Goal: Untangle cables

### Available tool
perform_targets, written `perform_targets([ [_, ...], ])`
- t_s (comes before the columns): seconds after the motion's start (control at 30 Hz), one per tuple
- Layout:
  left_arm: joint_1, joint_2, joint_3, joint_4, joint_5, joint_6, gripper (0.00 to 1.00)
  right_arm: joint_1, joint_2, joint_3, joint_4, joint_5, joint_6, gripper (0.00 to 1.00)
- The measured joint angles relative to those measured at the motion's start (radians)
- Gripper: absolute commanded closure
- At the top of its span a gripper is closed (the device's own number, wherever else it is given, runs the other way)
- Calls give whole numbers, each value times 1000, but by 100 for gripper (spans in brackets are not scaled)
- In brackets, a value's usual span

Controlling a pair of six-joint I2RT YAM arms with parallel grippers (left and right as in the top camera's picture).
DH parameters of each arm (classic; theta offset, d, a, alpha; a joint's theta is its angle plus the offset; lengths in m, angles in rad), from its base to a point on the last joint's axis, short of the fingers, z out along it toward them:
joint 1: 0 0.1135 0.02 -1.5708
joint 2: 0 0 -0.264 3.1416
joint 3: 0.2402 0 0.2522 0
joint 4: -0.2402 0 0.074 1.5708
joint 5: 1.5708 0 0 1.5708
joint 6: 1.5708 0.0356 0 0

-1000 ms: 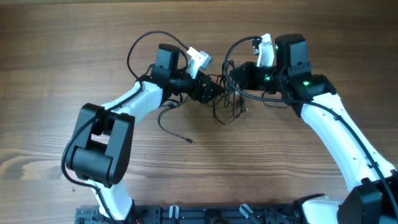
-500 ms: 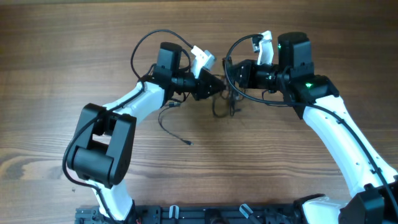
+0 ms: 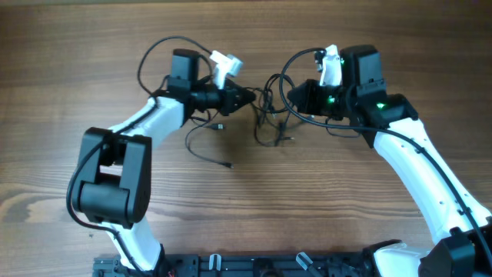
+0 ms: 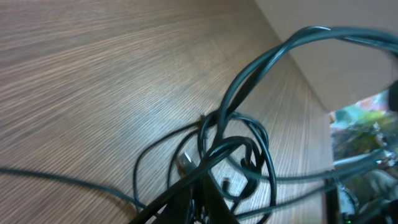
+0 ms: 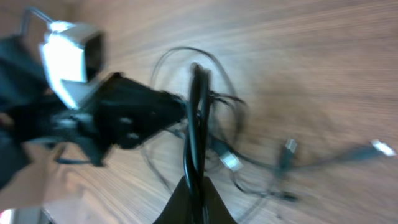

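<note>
The cables [image 3: 270,127] are thin black cords bunched in loose loops between my two grippers, lifted partly off the wooden table [image 3: 323,200]. My left gripper [image 3: 250,98] reaches in from the left and is shut on a strand of the cables [image 4: 239,146], its jaws [image 4: 207,193] pressed together round it. From the right, my right gripper [image 3: 289,98] is shut on a twisted pair of cords [image 5: 196,118] that runs straight out from its jaws [image 5: 194,185]. Small plug ends [image 5: 290,147] hang below the bunch. One loose cord [image 3: 201,146] trails down left to a plug [image 3: 228,165].
Thicker black arm cables [image 3: 296,58] arch over each wrist [image 3: 157,54]. In the right wrist view the left gripper and its white camera [image 5: 71,53] sit close behind the bunch. Bare wood lies around the tangle on all sides.
The left gripper has shut on a strand and drawn back to the left. The bunch has stretched wider between the two grippers. The right arm has barely moved.
</note>
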Motion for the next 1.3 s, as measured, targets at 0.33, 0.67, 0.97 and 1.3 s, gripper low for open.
perform_targets([
  [0.33, 136, -79, 0, -76, 178, -9, 96, 15, 4, 0, -63, 238, -1, 95],
  [0.67, 280, -453, 3, -179, 124, -43, 80, 2, 109, 0, -54, 311, -1, 95],
  [0.97, 230, -422, 5, -242, 57, -21, 43, 8, 109, 0, 7, 100, -30, 95],
  [1.3, 37, -238, 5, -231, -101, 31, 45, 78, 4, 0, 14, -4, -54, 95],
])
